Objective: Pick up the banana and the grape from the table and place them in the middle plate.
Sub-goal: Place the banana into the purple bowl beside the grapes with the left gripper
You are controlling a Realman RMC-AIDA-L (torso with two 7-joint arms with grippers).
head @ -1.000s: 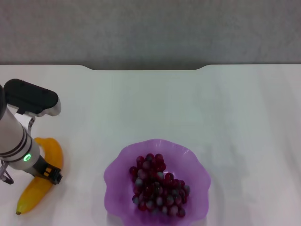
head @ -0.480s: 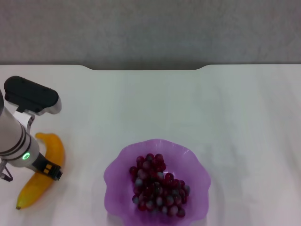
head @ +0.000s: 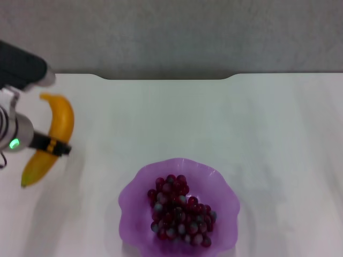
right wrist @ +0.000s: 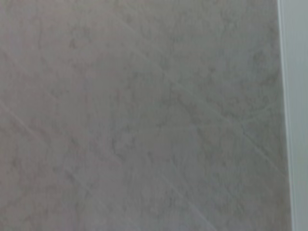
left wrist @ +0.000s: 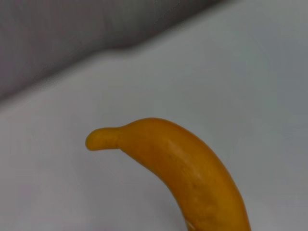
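- One arm is at work: the left gripper (head: 47, 145), at the left edge of the head view, is clamped across the banana (head: 52, 134) and holds it clear of the table (head: 214, 118).
- Its black fingers (head: 53, 146) cross the fruit a little below its middle; the curved upper end points away from the robot.
- Seen from the left wrist, the banana (left wrist: 183, 168) hangs above white tabletop.
- Nearer the robot, the middle plate (head: 134, 198) rests on the table with the grape (head: 179, 211) lying inside it.
- Only grey wall shows from the right wrist; the right gripper is out of sight.
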